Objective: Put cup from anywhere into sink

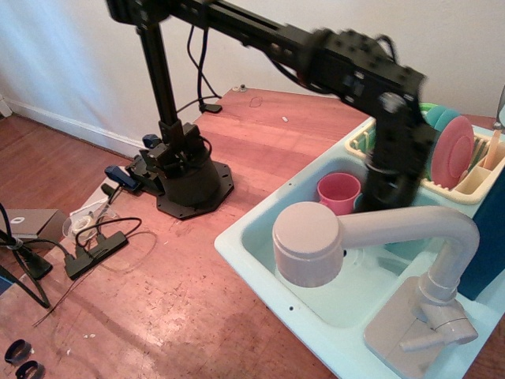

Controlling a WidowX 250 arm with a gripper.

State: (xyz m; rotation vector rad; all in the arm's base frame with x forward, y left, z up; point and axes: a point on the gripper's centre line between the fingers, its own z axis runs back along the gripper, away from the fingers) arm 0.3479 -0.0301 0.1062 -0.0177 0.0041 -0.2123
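The pale aqua sink (241, 246) stands at the right, with its big grey faucet (309, 245) in front. My black arm reaches down into the basin, and my gripper (388, 199) is blurred, its tips hidden behind the faucet's spout. The teal-blue cup does not show clearly. A darker teal patch (407, 249) lies under the spout just below the gripper, but I cannot tell if it is the cup. I cannot tell whether the gripper is open or shut. A pink cup (339, 192) stands upright in the basin to the left of the gripper.
A cream dish rack (473, 186) with a pink plate (452, 154) and green ware sits at the sink's back right. The arm's black base (189, 183) stands on the wooden table at left. Cables and a power strip (95, 243) lie on the table.
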